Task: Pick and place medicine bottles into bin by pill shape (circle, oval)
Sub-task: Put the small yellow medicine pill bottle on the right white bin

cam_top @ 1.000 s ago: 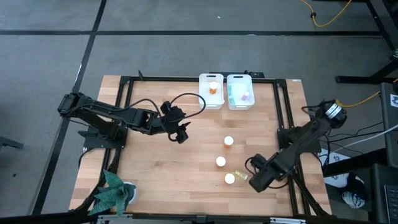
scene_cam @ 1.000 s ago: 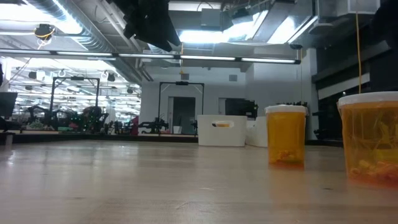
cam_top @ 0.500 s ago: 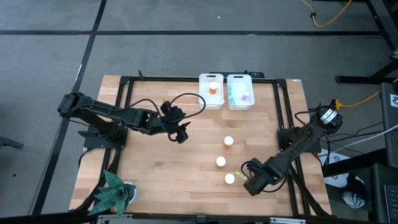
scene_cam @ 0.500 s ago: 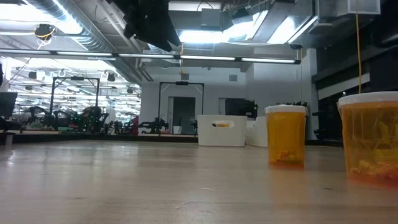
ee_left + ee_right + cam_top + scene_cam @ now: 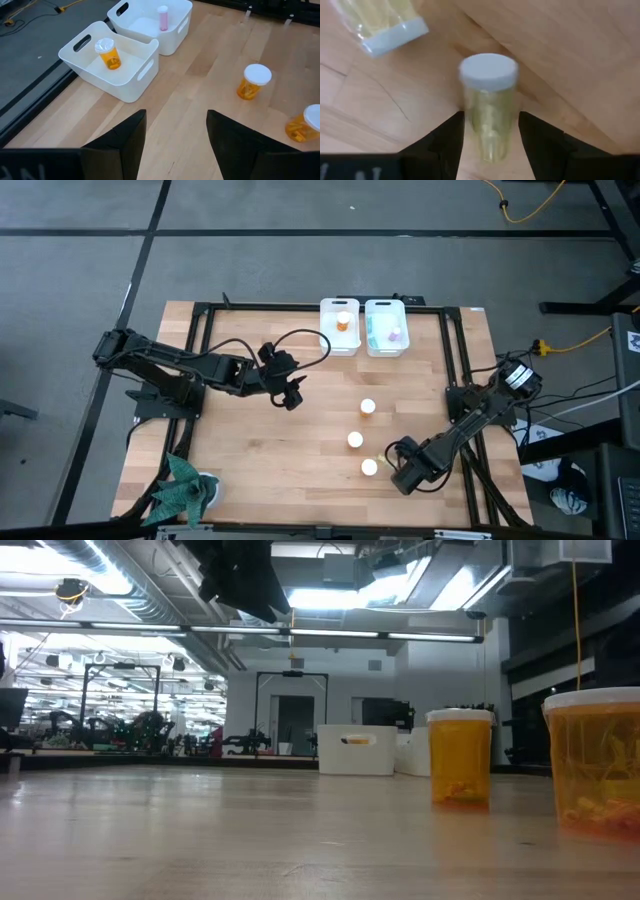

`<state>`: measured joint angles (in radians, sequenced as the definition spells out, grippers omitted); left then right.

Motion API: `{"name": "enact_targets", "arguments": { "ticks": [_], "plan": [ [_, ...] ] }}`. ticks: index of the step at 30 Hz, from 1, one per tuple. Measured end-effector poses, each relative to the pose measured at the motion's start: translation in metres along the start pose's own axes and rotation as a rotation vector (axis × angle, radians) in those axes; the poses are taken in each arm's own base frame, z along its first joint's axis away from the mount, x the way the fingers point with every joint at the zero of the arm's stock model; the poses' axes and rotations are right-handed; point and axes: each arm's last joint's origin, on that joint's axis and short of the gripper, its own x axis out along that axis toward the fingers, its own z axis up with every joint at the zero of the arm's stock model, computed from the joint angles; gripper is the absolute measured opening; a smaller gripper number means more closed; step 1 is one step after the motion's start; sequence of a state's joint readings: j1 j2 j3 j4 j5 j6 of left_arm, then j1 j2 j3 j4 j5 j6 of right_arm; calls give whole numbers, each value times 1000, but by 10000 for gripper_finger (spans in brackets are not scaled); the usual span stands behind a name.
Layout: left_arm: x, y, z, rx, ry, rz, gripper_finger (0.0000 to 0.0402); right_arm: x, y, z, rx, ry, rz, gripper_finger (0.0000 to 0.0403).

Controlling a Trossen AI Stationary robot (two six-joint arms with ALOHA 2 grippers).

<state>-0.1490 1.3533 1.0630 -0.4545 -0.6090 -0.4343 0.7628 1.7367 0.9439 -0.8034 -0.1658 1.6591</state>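
Note:
Three orange bottles with white caps (image 5: 367, 407), (image 5: 355, 440), (image 5: 369, 467) stand on their bases on the wooden table. A small translucent yellow bottle (image 5: 488, 107) with a white cap lies on its side on the table, between the two fingers of my open right gripper (image 5: 396, 468), cap end away from the wrist. One more orange bottle (image 5: 109, 52) stands in the left white bin (image 5: 340, 340). A pink bottle (image 5: 163, 17) and a green one (image 5: 372, 330) are in the right bin (image 5: 387, 345). My left gripper (image 5: 291, 396) is open and empty left of the table's middle. My right gripper has one finger (image 5: 451, 137) on each long side of the lying yellow bottle's body (image 5: 490, 130), lying along it, low over the table. I cannot tell whether the fingers touch it.
The nearest orange bottle (image 5: 385, 25) stands close beyond the yellow one. A green cloth-like thing (image 5: 183, 488) lies at the table's near left corner. Bare wood lies between my left gripper and the bottles. A black frame (image 5: 200, 340) runs along the table's edges.
My right gripper has moved down, low over the table, up to the small yellow bottle, which now lies between its fingers.

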Motion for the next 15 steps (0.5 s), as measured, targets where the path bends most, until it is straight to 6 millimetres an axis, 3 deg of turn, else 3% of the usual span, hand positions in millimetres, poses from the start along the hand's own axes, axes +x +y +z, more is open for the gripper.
{"name": "enact_targets", "arguments": {
  "ticks": [5, 15],
  "plan": [
    [0, 0, 0, 0, 0, 0, 199, -1, 0, 5, -77, -4, 2, 180],
    [0, 0, 0, -1, 0, 0, 199, -3, -4, 15, -94, -33, -34, 84]
  ]
}}
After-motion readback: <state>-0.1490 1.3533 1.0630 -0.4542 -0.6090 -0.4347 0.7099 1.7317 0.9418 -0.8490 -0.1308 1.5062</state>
